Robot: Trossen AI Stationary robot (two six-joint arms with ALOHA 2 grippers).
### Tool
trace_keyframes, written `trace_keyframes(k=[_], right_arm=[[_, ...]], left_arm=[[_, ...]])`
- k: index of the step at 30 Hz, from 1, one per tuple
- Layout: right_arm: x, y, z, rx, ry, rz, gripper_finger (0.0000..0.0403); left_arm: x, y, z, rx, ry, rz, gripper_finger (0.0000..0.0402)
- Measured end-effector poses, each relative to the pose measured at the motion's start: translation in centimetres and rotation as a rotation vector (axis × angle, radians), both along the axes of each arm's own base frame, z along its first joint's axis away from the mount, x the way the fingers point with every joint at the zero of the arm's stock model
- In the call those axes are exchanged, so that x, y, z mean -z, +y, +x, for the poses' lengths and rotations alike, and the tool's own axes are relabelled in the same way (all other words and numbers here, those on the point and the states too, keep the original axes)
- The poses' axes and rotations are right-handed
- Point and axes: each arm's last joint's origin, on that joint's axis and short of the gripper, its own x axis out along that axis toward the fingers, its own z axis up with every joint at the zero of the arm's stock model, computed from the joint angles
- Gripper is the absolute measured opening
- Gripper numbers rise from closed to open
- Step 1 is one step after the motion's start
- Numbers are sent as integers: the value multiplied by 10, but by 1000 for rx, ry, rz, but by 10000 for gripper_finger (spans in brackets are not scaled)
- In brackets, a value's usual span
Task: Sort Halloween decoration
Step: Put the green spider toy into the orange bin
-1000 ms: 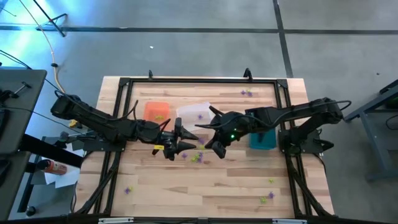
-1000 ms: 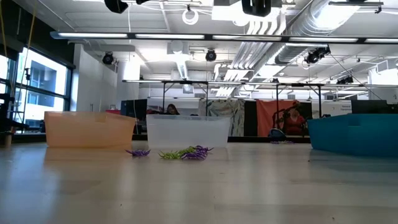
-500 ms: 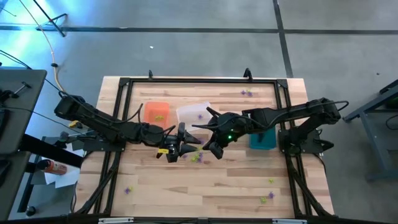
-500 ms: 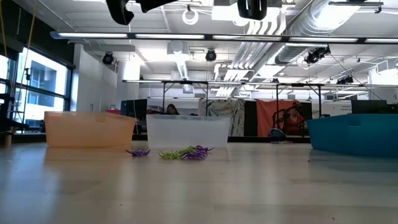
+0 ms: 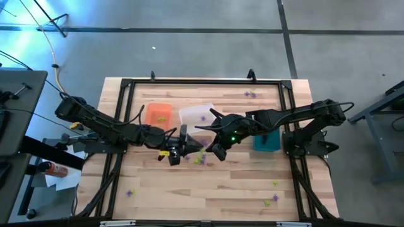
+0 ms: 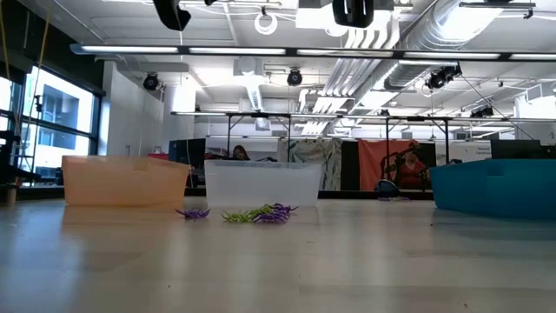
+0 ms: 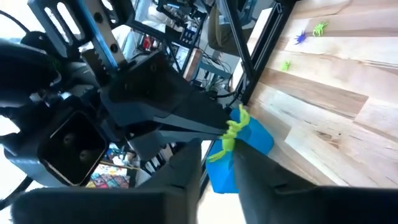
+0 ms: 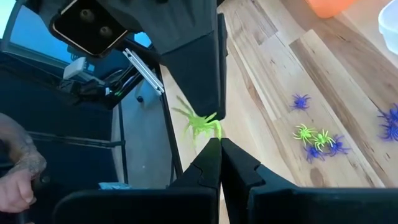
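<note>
Above table, right hand pinches one green spider, left hand closing on it.

Both arms reach inward over mid-table, wrists tip to tip, raised clear of the surface. L arm enters from the left edge, elbow low, forearm running right; left gripper points right, jaws nearly closed, closing on a yellow-green spider at the tips. R arm enters from the right edge, forearm running left and slightly toward the front; right gripper points left, jaws fully closed, tips meeting the same spider in the right wrist view. Grippers face each other, almost touching.
</note>
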Motion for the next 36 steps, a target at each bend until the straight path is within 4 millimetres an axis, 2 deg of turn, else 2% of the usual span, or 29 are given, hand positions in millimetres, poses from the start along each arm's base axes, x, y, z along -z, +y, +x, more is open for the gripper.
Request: trace_keyframes(k=[6,15,19,24,28,31,36], right_arm=[[0,-4,1,15,1,1,0],[-1,-9,0,34,-1,5,3],[-3,-15,-6,63,40,27,40],[-15,-23,-23,78,53,6,122],[-21,-26,-44,103,113,-57,170],[-24,-25,-58,149,158,-124,184],[-23,-24,-70,217,212,-229,186]], left_arm=[[0,0,0,-1,-1,-9,8],[5,1,-1,-42,50,-29,1],[6,1,-1,-64,68,-61,1],[6,6,-7,-199,98,-101,1],[-2,25,-28,-508,115,-303,0],[-1,46,-56,-709,189,-510,0],[27,77,-109,-1061,281,-836,0]])
